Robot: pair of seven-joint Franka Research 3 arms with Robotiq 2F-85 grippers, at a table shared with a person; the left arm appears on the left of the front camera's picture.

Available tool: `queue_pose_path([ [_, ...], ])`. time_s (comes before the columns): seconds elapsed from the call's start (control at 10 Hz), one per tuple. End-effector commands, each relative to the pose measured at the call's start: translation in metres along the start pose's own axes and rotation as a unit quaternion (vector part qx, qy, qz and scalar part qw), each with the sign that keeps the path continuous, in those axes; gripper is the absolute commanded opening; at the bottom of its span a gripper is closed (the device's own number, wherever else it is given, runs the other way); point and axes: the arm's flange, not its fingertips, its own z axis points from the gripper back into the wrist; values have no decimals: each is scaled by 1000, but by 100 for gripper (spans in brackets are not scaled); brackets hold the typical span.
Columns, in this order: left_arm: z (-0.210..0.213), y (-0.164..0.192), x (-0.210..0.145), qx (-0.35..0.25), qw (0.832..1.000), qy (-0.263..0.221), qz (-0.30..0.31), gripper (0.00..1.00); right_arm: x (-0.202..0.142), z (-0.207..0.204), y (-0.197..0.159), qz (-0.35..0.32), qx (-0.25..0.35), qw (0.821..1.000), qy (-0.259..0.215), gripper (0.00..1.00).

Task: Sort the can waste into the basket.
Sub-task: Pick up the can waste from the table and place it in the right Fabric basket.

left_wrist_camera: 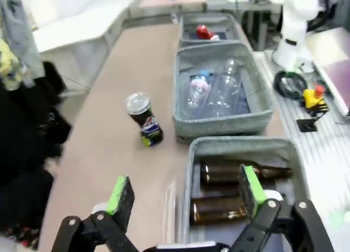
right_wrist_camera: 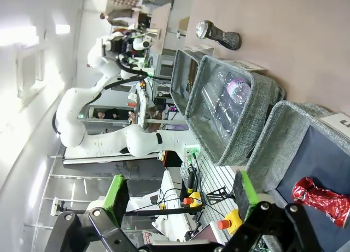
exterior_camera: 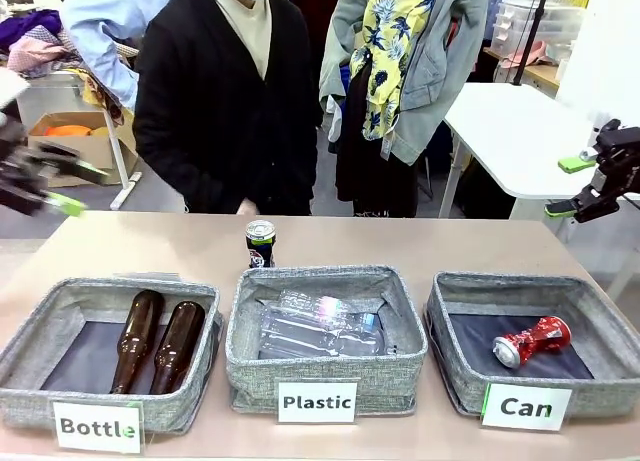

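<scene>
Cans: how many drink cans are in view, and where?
2. The crushed red can with silver ends lies in the grey woven basket labelled Can; the black can with a silver top stands upright on the tan table, just behind the Plastic basket. None looks hidden.

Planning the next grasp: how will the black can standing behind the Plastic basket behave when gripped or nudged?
The black can stands upright on a narrow base, so a sideways nudge would probably tip it and let it roll. It looks pinched mid-body in the left wrist view, so it is likely empty, light and easily crumpled further.
</scene>
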Motion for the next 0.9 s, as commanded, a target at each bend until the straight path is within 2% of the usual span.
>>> queue_pose_path([
  [0.0,-48,29,-12,-20,1000,6,18,100,0,4,1,7,0,1000,5,100],
  [0.1,-77,36,-15,1,1000,24,8,100,0,4,1,7,0,1000,5,100],
  [0.2,-105,46,-19,-13,999,32,-3,100,0,4,1,7,0,1000,5,100],
  [0.3,-138,55,-26,-52,998,34,-4,100,0,4,1,7,0,1000,5,100],
  [0.4,-161,61,-31,-73,997,20,-11,100,0,4,1,7,0,1000,5,100],
  [0.6,-181,77,-31,-107,994,-16,-11,100,0,4,1,7,0,1000,5,100],
  [0.7,-172,79,-20,-122,992,-21,-4,100,0,4,1,7,0,1000,5,100],
  [0.8,-187,61,-34,-97,995,16,-4,100,0,4,1,7,0,1000,5,100],
])
